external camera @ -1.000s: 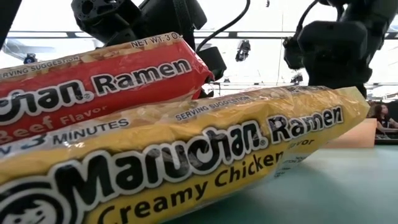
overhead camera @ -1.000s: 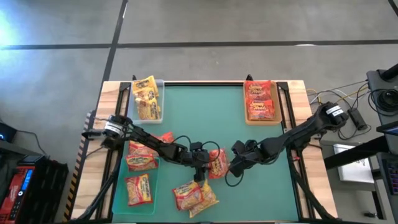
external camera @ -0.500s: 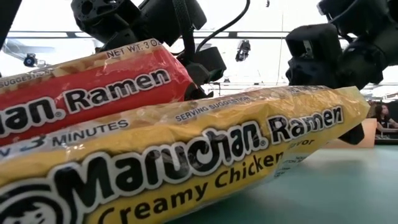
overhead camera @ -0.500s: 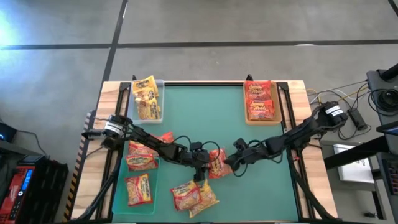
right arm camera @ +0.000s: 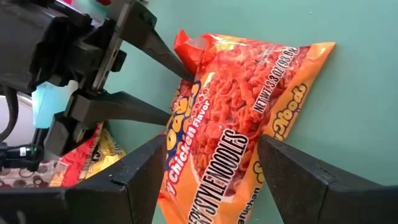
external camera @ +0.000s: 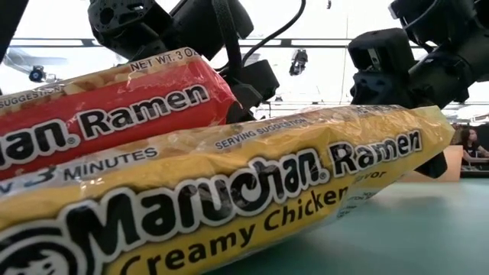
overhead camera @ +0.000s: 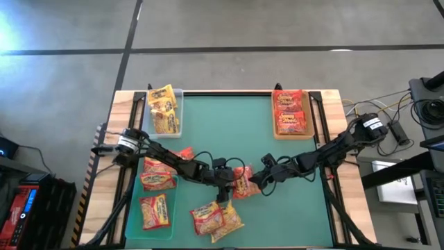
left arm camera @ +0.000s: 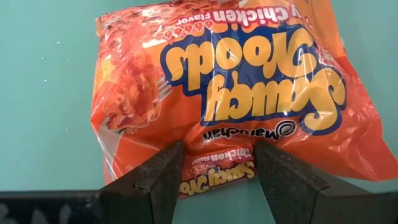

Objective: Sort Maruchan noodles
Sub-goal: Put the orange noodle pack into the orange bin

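An orange Maruchan packet (overhead camera: 241, 182) sits mid-table between both grippers, printed face up in the left wrist view (left arm camera: 236, 81) and the right wrist view (right arm camera: 242, 118). My left gripper (overhead camera: 227, 182) comes from the left and is shut on its near end. My right gripper (overhead camera: 257, 179) comes from the right, open. Its fingers (right arm camera: 143, 180) stand on either side of the packet's other end; I cannot tell if they touch. Close to the low camera, a red Beef packet (external camera: 114, 122) rests on a yellow Creamy Chicken packet (external camera: 229, 206). My left gripper (left arm camera: 217, 180) pinches the orange packet's short end (left arm camera: 217, 163) between its two fingers, and the wrapper is bunched up in the gap. The fingers (right arm camera: 155, 53) come slanting down from the table's left. Whether the packet's other end rests on the table I cannot tell.
A clear tray (overhead camera: 179, 111) at the far left holds yellow packets. A tan tray (overhead camera: 290, 134) at the far right holds red-orange ones. A green tray (overhead camera: 132, 208) at the near left holds more. A loose pile (overhead camera: 216, 217) lies near the front edge, and another packet (overhead camera: 183, 153) under the left arm.
My right gripper has moved toward the table's left, up to the orange packet, until its open fingers stand around the packet's end. The left gripper has kept its hold. In the low view the red Beef packet has shifted a little to the left and settled lower.
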